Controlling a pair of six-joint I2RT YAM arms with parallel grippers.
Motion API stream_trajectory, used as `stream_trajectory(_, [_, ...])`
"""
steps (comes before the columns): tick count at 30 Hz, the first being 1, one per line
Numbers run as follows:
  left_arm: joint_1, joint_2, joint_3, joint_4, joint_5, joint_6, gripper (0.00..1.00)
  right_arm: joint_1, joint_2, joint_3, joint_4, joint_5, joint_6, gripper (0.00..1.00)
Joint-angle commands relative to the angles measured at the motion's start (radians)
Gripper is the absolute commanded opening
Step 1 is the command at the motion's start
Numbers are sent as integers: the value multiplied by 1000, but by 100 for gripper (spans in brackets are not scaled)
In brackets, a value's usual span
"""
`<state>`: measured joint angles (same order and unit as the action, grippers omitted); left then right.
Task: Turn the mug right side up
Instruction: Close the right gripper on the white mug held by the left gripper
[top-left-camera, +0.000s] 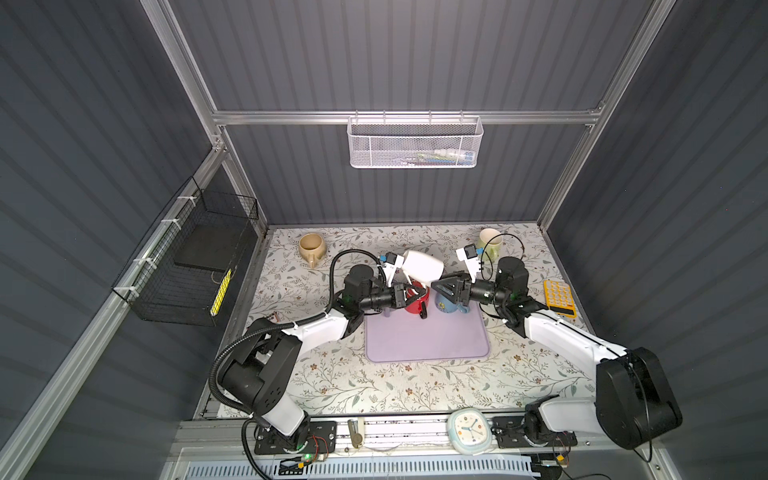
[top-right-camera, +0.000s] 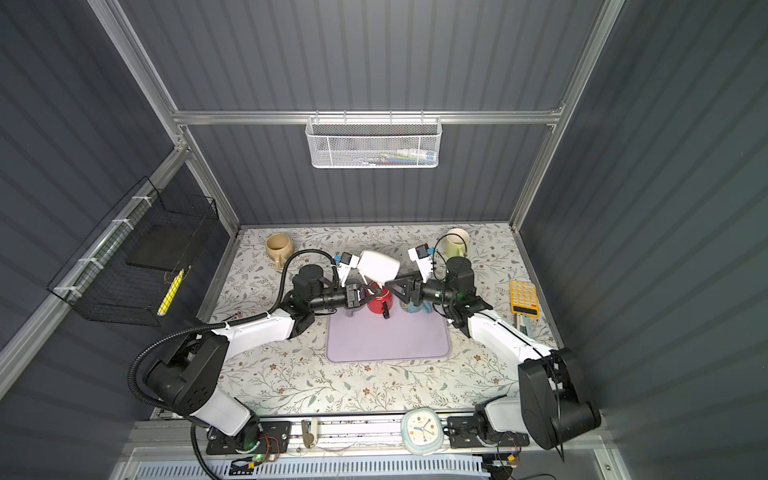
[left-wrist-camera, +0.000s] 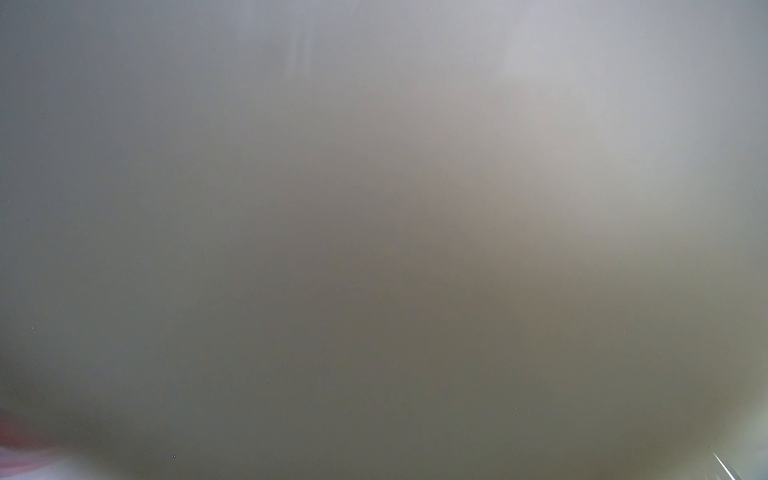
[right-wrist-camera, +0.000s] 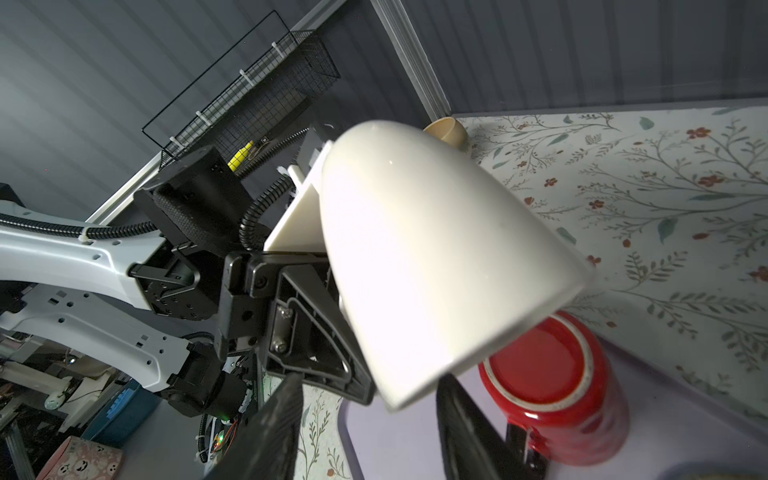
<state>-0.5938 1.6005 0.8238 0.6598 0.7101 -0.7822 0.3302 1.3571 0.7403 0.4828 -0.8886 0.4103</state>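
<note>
The left tool (top-left-camera: 411, 291) is clamped almost shut on the white mug (top-left-camera: 422, 266), its grip point hidden. It holds the mug in the air over the far edge of the lilac mat (top-left-camera: 428, 340), tilted, mouth facing right and not yet up. The right tool (top-left-camera: 436, 286) stands half open and empty just beside the rim. The turn looks partway done. Next, roll the mouth upward and set the mug down clear of the red mug (top-left-camera: 417, 305).
</note>
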Motion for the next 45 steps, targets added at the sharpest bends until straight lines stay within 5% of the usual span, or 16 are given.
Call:
stream_trajectory(1, [8,0,46,97,31,3,4,12,26,30,92,-22,33,54])
stream_trajectory(29, [6,64,37,267,5,-86,4,35,287,86,729,-96,422,43])
stream_trajectory(45, [6,79,28,306,2,-110,10,41,362,102,893,-97,552,14])
